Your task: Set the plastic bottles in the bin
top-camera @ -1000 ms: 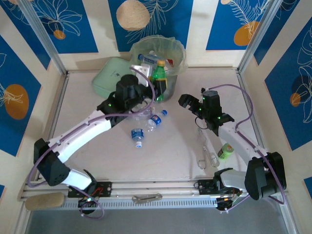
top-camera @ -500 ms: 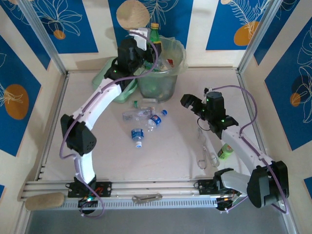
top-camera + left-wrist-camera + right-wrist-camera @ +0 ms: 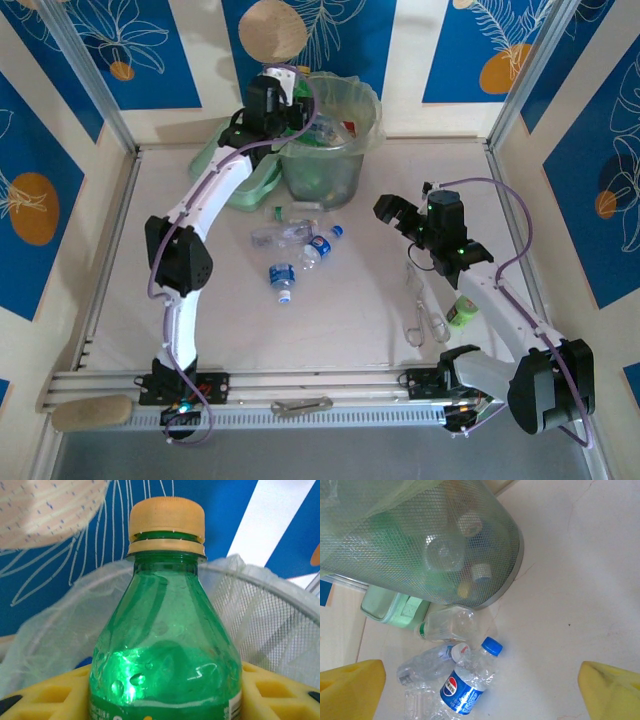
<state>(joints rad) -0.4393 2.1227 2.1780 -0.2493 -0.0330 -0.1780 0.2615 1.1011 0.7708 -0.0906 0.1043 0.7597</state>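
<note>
Operator: Bottle in the left gripper, why is it held so high?

Observer: The jaws are clamped on the body of the green bottle with the yellow cap, and its cap end sticks out past the yellow pads. It sits at the far-left rim of the bin, with the liner's edge curving just behind its shoulders. I judge the height is there to clear the rim, so that a release drops the bottle inside and not down the outer wall.

Operator: Is it fully over the opening?

Observer: Cannot tell. From above it is at the rim, on the side toward the pale-green lid.

Operator: And the right gripper?

Observer: Its fingers are wide apart with nothing between them, hovering over the table to the right of the loose bottles. It looks staged for the next pick, well clear of the left arm.

Operator: What remains?

Observer: A Pepsi bottle, a small blue-label bottle nearer the arms, crumpled clear bottles, and one clear bottle lying against the bin's base. Several more show through the bin's wall. The tongs and the lime-green item lie near right.
</note>
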